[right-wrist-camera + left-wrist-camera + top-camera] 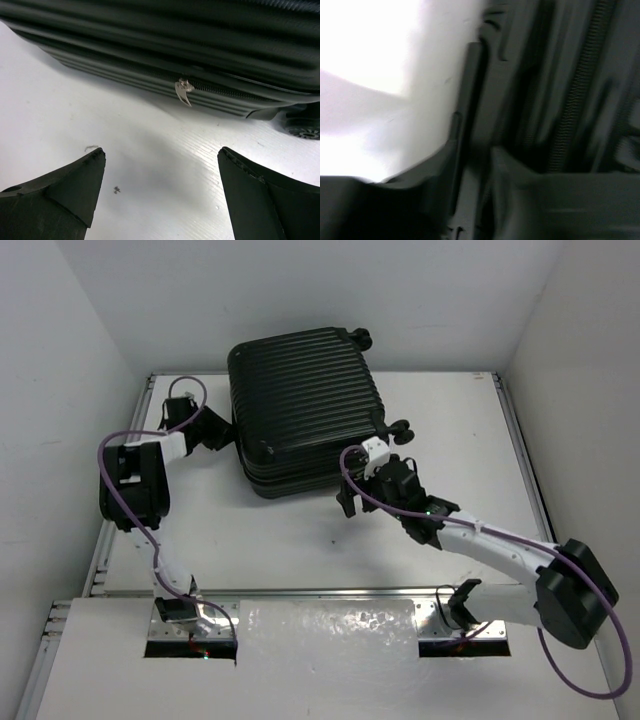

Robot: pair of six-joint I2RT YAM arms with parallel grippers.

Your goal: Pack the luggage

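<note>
White bench [330, 540] carries the luggage [305, 410], lying closed on its flat side at the far middle. From above, the left pincer [218, 430] is close at its left side, the right pincer [365, 480] just beside its near right corner. Left wrist view is blurred: I cannot tell how far this pincer is open or if it grips. Right wrist view shows the fingers [60, 190] wide apart, holding nothing, the zipper pull [183, 91] ahead of them

The luggage [300, 405] is showing a hard black plastic shell, ribbed and a little shiny. Its zipper pull [183, 91] is gleaming like metal. The white table [300, 540] is looking smooth and faintly glossy. The right gripper [162, 150] is looking like dull black plastic with rough edges.
</note>
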